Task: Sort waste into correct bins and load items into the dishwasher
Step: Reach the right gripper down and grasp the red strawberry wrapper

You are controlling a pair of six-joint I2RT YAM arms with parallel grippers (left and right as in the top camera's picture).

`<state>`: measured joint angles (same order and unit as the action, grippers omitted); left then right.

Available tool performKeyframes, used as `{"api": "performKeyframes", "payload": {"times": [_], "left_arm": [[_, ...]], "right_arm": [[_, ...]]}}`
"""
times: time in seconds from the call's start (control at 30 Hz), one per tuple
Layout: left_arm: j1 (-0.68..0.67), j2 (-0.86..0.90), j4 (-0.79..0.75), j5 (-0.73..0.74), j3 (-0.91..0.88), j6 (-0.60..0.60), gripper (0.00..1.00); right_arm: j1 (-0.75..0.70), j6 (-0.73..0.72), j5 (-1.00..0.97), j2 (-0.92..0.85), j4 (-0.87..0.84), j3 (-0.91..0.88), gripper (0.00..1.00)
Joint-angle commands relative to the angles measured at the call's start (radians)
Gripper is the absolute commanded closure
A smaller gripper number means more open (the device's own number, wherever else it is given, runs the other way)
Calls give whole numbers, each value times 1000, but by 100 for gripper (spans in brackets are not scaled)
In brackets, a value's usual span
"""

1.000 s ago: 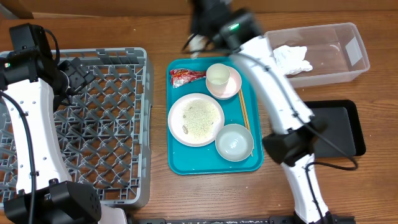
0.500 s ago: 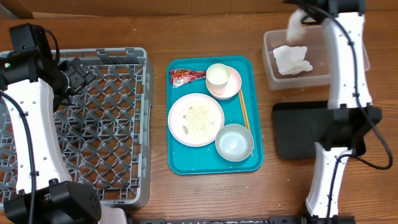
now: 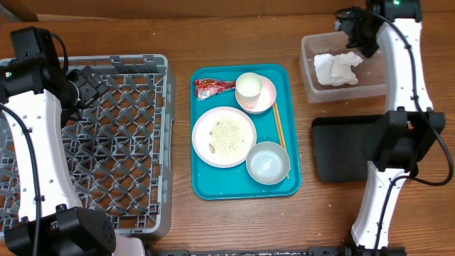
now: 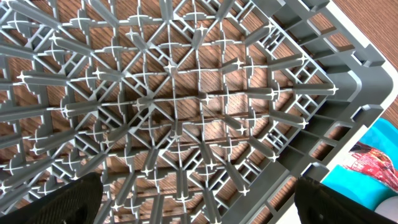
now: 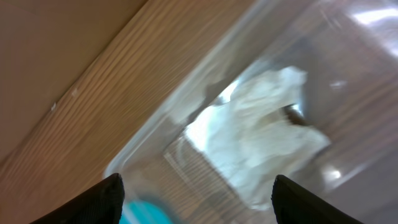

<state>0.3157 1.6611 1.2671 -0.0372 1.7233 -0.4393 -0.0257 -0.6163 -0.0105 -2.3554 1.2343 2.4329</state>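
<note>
The crumpled white napkin point(image 3: 336, 69) point(image 5: 261, 143) lies in the clear tub point(image 3: 311, 84). My right gripper point(image 3: 355, 32) point(image 5: 199, 199) hangs open just above it, holding nothing. Beside the tub is the black tray point(image 3: 341, 153). The teal tray point(image 3: 213, 186) carries the red wrapper point(image 3: 212, 87), a plate point(image 3: 224, 136) with crumbs, a bowl point(image 3: 268, 162), a cup point(image 3: 249, 86) on a saucer point(image 3: 266, 101), and chopsticks point(image 3: 279, 128). My left gripper point(image 3: 89, 82) point(image 4: 199, 205) is open over the grey dish rack point(image 3: 114, 142) point(image 4: 186, 93).
The right arm reaches over the black tray and the tub's right half. In the left wrist view the rack's corner wall point(image 4: 367, 93) borders the teal tray point(image 4: 345, 180) and the wrapper point(image 4: 376, 165). Bare wood lies between the trays.
The right arm swung from above the teal tray to the clear tub with a white napkin. Its jaws opened, and the napkin now lies in the tub. The left arm stayed still.
</note>
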Motion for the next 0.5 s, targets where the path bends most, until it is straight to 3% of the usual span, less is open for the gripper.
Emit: {"api": "performKeyframes", "payload": {"times": [0.0,0.3,0.47], "left_arm": [[-2,5,-1,5,22,-10,0],[-2,5,0,5,22,-10,0],[-2,5,0,5,22,-10,0]], "right_arm": [[81,14,39,56,-22,4,22],[334,13,23,87,-122,3,21],[465,-14,-5,83,-203,-8,13]]}}
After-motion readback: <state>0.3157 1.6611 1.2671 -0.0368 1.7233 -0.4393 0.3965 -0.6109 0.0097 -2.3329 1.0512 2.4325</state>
